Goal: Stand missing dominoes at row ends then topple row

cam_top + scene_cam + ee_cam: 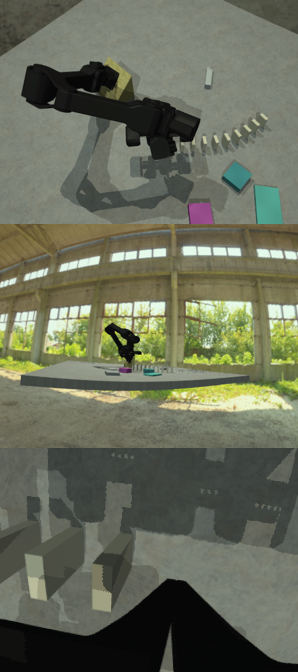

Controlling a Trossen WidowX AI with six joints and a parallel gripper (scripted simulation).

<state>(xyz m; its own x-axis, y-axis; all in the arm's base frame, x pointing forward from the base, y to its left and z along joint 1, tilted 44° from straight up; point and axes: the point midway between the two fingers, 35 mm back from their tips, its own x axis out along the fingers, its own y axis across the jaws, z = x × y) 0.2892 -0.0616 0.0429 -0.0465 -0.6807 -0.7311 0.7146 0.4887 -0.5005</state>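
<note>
Several cream dominoes stand upright in a curved row. One of them [204, 143] is near its middle-left part in the top view. The left end domino [182, 147] [102, 599] is partly covered by the arm in the top view. In the wrist view its neighbour [37, 578] stands beside it with a gap. My gripper [174, 588] is shut and empty, with its fingertips together. It is beyond the outer side of the end domino, apart from it in the wrist view. Its fingertips are hidden under the arm in the top view.
A yellow block [125, 77] is beside the arm. A pale grey bar [208, 77] lies behind the row. A teal block [237, 174], a teal slab [268, 204] [153, 374] and a magenta block [200, 213] [125, 370] are in front. A grey slab [112, 373] lies near the magenta block.
</note>
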